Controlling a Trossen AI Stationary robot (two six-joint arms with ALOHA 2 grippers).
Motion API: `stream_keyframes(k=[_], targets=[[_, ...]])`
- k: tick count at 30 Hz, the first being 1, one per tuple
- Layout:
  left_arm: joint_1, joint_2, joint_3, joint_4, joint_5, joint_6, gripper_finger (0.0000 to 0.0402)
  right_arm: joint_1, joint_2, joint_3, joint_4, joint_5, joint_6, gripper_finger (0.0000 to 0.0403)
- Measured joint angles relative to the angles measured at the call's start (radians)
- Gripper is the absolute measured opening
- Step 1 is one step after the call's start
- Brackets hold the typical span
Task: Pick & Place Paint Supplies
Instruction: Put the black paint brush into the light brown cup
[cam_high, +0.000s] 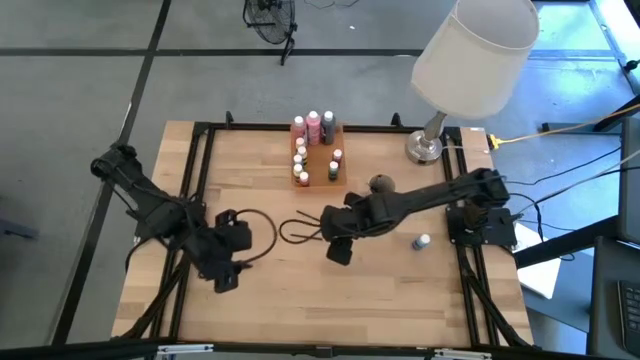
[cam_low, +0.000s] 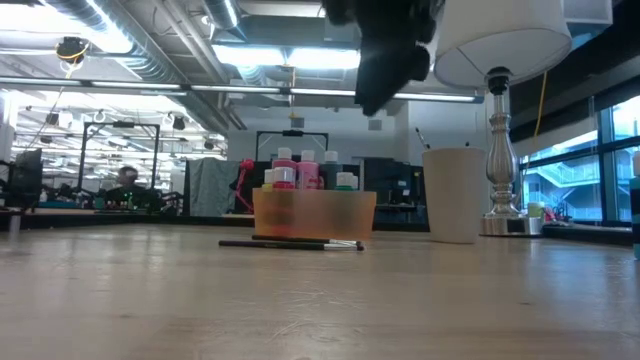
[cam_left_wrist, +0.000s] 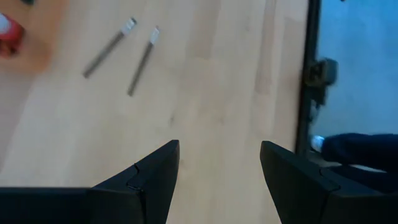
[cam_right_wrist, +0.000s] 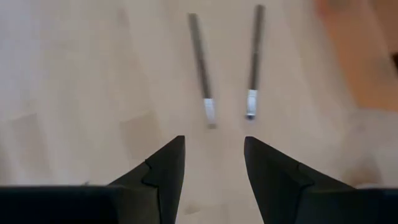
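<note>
Near the centre of the high view, the right gripper (cam_high: 338, 250) hangs above the table (cam_high: 400, 300) with jaws spread and empty, just right of two paintbrushes (cam_high: 300, 232). The left gripper (cam_high: 226, 277), lower left, also has its jaws spread, holding nothing. Paint bottles (cam_high: 312, 128) stand in the orange tray (cam_high: 322, 165), upper centre.

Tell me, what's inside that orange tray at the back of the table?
The orange tray holds small paint bottles standing upright, white caps showing. From table height its cloudy wall hides their lower halves, so anything lying flat inside can't be seen.
</note>
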Motion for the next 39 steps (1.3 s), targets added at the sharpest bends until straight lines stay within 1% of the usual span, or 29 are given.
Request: stream_keyframes(k=[2, 5, 8, 12, 14, 23, 30, 39], targets=[[-0.038, 0.000, 0.000, -0.007, 0.025, -0.049, 0.0221, -0.013, 0.012, 0.000, -0.019, 0.028, 0.009, 0.0169], [-0.102, 0.000, 0.000, -0.011, 0.028, -0.116, 0.0221, -0.037, 0.025, 0.000, -0.031, 0.019, 0.012, 0.0169], [-0.151, 0.000, 0.000, -0.012, -0.021, -0.166, 0.0221, -0.067, 0.043, 0.000, -0.033, -0.041, 0.016, 0.0169], [-0.193, 0.000, 0.000, -0.013, -0.089, -0.220, 0.0221, -0.118, 0.075, 0.000, -0.042, -0.189, 0.018, 0.0169], [-0.205, 0.000, 0.000, -0.013, -0.100, -0.242, 0.0221, -0.138, 0.088, 0.000, -0.040, -0.214, 0.022, 0.0169], [-0.233, 0.000, 0.000, -0.011, -0.115, -0.328, 0.0221, -0.186, 0.157, 0.000, -0.033, -0.210, 0.041, 0.0169], [-0.235, 0.000, 0.000, -0.005, -0.117, -0.330, 0.0221, -0.200, 0.226, 0.000, -0.027, -0.235, -0.021, 0.0169], [-0.235, 0.000, 0.000, 0.021, -0.117, -0.349, 0.0221, -0.233, 0.255, 0.000, 0.001, -0.244, -0.080, 0.0169]])
